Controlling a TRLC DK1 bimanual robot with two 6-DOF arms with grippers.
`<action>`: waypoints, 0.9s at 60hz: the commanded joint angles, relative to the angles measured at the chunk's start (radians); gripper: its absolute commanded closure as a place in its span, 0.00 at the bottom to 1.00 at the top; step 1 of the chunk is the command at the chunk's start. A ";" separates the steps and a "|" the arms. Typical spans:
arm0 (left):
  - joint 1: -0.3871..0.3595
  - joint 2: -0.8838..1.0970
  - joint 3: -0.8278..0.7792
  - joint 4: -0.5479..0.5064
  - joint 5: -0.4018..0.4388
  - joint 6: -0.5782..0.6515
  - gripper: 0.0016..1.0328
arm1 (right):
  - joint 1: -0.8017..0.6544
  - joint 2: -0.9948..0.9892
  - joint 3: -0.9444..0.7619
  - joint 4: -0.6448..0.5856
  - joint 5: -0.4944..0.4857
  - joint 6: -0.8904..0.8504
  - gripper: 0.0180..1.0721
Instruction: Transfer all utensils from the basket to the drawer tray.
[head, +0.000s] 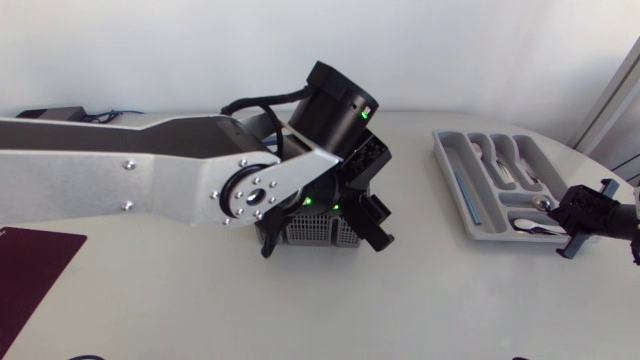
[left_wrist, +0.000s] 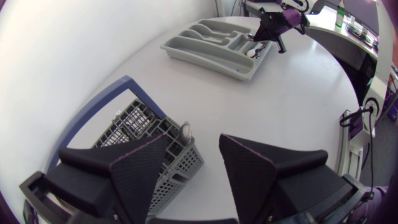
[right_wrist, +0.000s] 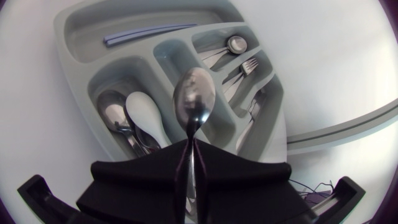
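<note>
The grey mesh basket (head: 312, 235) stands mid-table, and in the left wrist view its blue handle (left_wrist: 102, 102) shows. My left gripper (head: 325, 225) hangs open just above it. In the left wrist view one finger covers part of the basket (left_wrist: 146, 134), the other is over bare table, and a utensil tip (left_wrist: 185, 130) sticks up between them near my left gripper (left_wrist: 194, 146). The grey drawer tray (head: 452, 160) lies at the right. My right gripper (head: 565, 213) is at its near right corner, shut on a metal spoon (right_wrist: 194, 99) held over the tray's compartments (right_wrist: 171, 62).
The tray holds blue sticks (right_wrist: 149, 34), metal spoons (right_wrist: 115, 115), a white spoon (right_wrist: 146, 118), a small spoon (right_wrist: 233, 45) and forks (right_wrist: 249, 65). A dark red mat (head: 30, 270) lies at the table's near left corner. Bare tabletop lies between basket and tray.
</note>
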 joint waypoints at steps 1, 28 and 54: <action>-0.017 0.028 -0.034 0.017 -0.020 0.024 0.42 | -0.008 0.021 -0.018 0.012 0.016 -0.059 0.86; -0.089 0.097 -0.104 0.206 -0.214 0.094 0.43 | -0.016 -0.094 -0.153 0.107 0.031 0.007 0.13; -0.081 0.174 -0.127 0.387 -0.294 0.113 0.59 | 0.071 -0.272 -0.319 0.149 0.026 0.151 0.10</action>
